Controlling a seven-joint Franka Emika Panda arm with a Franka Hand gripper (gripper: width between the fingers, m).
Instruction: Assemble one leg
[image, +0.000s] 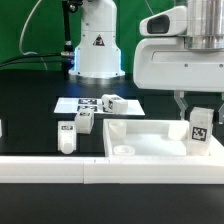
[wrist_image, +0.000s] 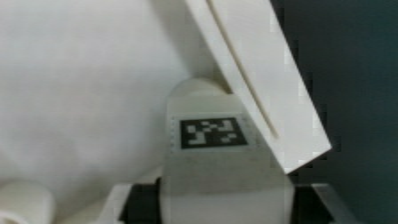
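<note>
Exterior view showed the large white tray-like part (image: 150, 140) near the table's (image: 30, 100) front edge. At its right corner the gripper (image: 196, 108) was closed on the leg (image: 199, 128), held upright. A tilted leg could likely jam against the tray wall. The marker board (image: 95, 104) and three loose legs (image: 84, 122) lay well left, obstructing nothing.
</note>
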